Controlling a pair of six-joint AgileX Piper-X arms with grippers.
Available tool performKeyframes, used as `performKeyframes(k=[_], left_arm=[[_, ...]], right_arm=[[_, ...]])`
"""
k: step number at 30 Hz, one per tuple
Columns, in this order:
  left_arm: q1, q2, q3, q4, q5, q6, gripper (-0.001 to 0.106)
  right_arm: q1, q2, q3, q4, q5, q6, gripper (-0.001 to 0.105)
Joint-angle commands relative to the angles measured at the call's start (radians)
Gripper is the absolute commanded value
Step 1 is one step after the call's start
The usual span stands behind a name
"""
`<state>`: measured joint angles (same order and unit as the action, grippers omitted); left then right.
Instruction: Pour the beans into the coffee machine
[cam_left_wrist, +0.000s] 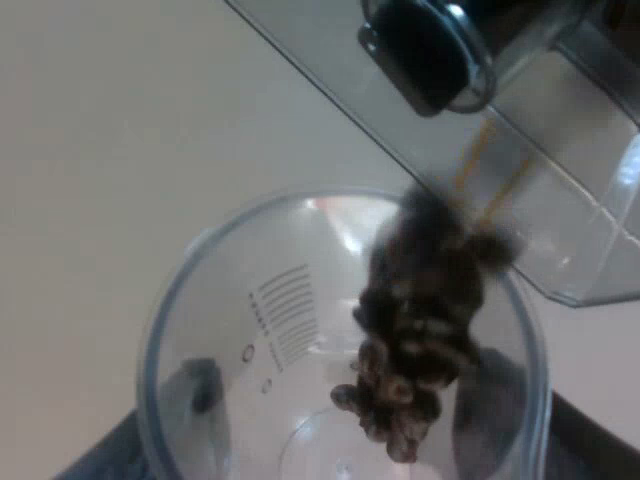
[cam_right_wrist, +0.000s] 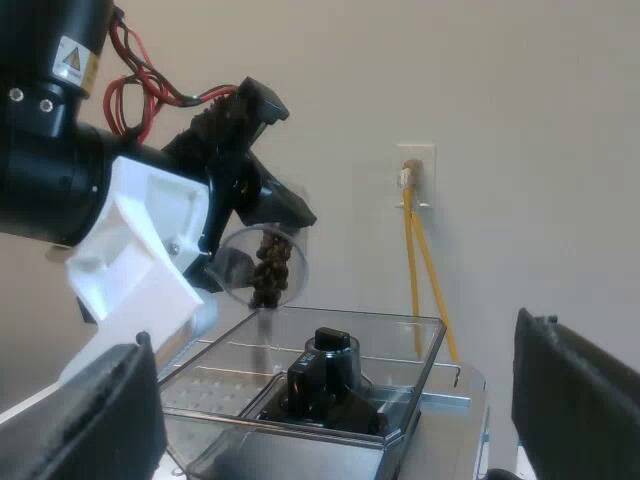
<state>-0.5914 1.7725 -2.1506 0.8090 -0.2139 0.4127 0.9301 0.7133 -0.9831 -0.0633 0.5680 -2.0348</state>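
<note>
Plain pale wall (cam_right_wrist: 520, 120) behind, with a socket (cam_right_wrist: 415, 170) and two yellow cables (cam_right_wrist: 425, 270) hanging from it to behind the espresso machine (cam_right_wrist: 462, 385). Left gripper (cam_left_wrist: 345, 390) is clamped on the measuring glass (cam_left_wrist: 290, 320), one dark finger (cam_left_wrist: 200, 385) showing through the clear wall on each side. In the right wrist view the glass is tipped right over with its long axis close to level. It hangs above the bean hopper (cam_right_wrist: 400, 335), at roughly 11 o'clock from the hopper's black knob (cam_right_wrist: 325, 365). Left wrist view looks straight into the mouth. The lip nearest the hopper points toward about 1 o'clock, and the beans (cam_left_wrist: 420, 320) are bunched against that side of the wall in a dark clump running from the base out to the lip. From the right wrist the clump hangs at 6 o'clock off the glass rim, just above the hopper's edge, and I can't tell if any beans touch it. Hopper is clear plastic, and the cables show through it. Writing: a printed ladder of graduation lines on the glass wall with two small dark circles beside it, figures unreadable. Also a yellow warning triangle sticker (cam_right_wrist: 70, 58) on the left arm's black housing, text unreadable. Right gripper (cam_right_wrist: 332, 335) is released and holds nothing, fingers spread wide with the hopper between them farther off.
</note>
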Motion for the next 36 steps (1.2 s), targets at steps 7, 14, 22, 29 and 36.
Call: performKeyframes(k=[7, 14, 22, 29, 36], left_arm=[[0.001, -0.015, 0.001, -0.036, 0.057, 0.139, 0.014], [0.001, -0.019, 0.001, -0.099, 0.054, 0.177, 0.014], [0.001, -0.034, 0.001, -0.107, 0.050, 0.232, 0.014], [0.001, -0.050, 0.001, -0.126, 0.078, 0.269, 0.014], [0.001, -0.060, 0.001, -0.126, 0.078, 0.269, 0.014]], right_arm=[[0.001, -0.009, -0.014, 0.000, 0.003, -0.003, 0.074], [0.001, -0.009, -0.014, 0.000, 0.003, -0.003, 0.074], [0.001, -0.009, -0.014, 0.000, 0.003, -0.003, 0.074], [0.001, -0.009, -0.014, 0.000, 0.003, -0.003, 0.074], [0.001, -0.009, -0.014, 0.000, 0.003, -0.003, 0.074]])
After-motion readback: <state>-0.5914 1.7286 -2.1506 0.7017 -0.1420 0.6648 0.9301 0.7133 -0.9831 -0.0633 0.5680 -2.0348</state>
